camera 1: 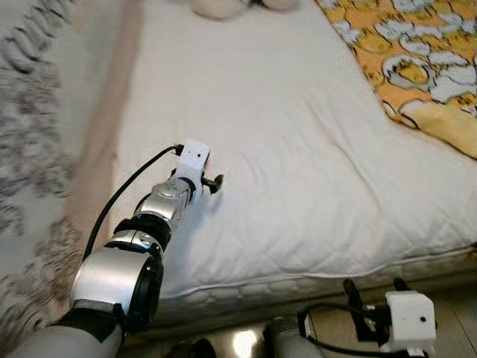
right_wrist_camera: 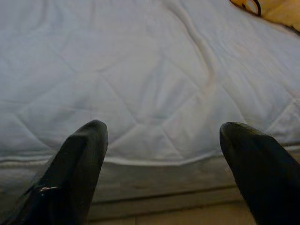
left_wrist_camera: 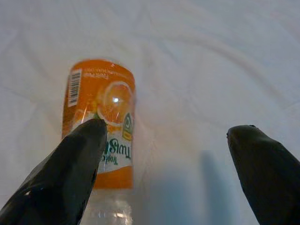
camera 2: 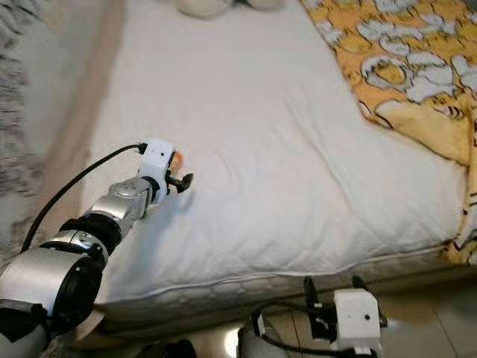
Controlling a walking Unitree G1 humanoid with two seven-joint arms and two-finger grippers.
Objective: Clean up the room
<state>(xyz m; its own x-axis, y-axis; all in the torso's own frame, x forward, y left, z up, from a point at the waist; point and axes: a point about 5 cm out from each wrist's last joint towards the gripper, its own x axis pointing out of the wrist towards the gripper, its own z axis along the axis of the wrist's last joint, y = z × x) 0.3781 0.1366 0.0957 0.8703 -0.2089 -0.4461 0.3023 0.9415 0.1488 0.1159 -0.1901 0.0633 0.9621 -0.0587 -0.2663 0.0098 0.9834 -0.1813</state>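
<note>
The left gripper [left_wrist_camera: 166, 154] is spread wide over the mattress [camera 1: 298, 149]; the juice bottle [left_wrist_camera: 101, 126] lies beside one finger, off-centre; likely light, smooth, crushable; grasp across its labelled middle.

Silver arms with black joints and cables, white wrist boxes, black-fingered left tool [left_wrist_camera: 164, 164].

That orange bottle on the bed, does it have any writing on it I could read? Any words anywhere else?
"Twis": green letters on the label of the orange bottle, partly behind a finger of the left tool.
A smaller line above it starts "Trop"; the rest is hidden.
Barcode and fine print along the label's edge: too small and blurred to read.
White mattress and yellow patterned blanket: no writing.
</note>
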